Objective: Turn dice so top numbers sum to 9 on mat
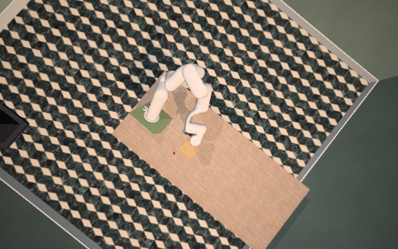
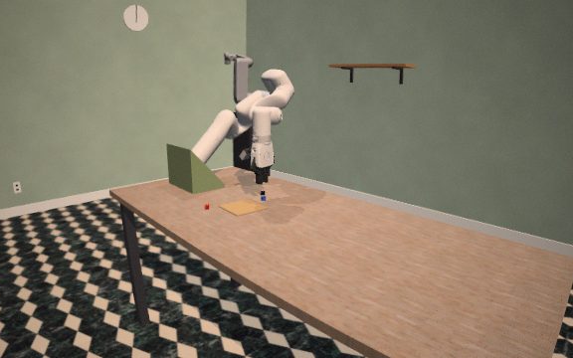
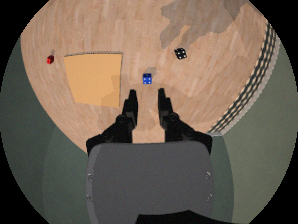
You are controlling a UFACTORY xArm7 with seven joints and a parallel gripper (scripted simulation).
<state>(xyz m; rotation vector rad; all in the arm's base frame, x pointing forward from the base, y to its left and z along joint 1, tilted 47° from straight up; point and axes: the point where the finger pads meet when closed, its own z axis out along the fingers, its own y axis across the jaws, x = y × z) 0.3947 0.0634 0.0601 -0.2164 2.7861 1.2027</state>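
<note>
With its jaws apart and empty, a gripper [image 2: 262,182] [image 3: 147,96] hovers near a blue die [image 2: 263,198] [image 3: 147,79], which poor alignment could, perhaps, knock away from the mat [image 1: 188,149] [image 2: 243,207] [image 3: 94,80] at left.

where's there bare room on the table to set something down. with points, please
Open wood stretches between the red die [image 1: 174,153] [image 2: 207,207] [image 3: 50,59] and the green wedge [image 1: 160,130] [image 2: 179,169], and over the long table end away from the wedge. It's crowded beside the flat orange mat [image 1: 188,151] [image 2: 241,208] [image 3: 95,80], near the blue die [image 2: 263,198] [image 3: 147,79] and black die [image 2: 263,192] [image 3: 180,53].
</note>
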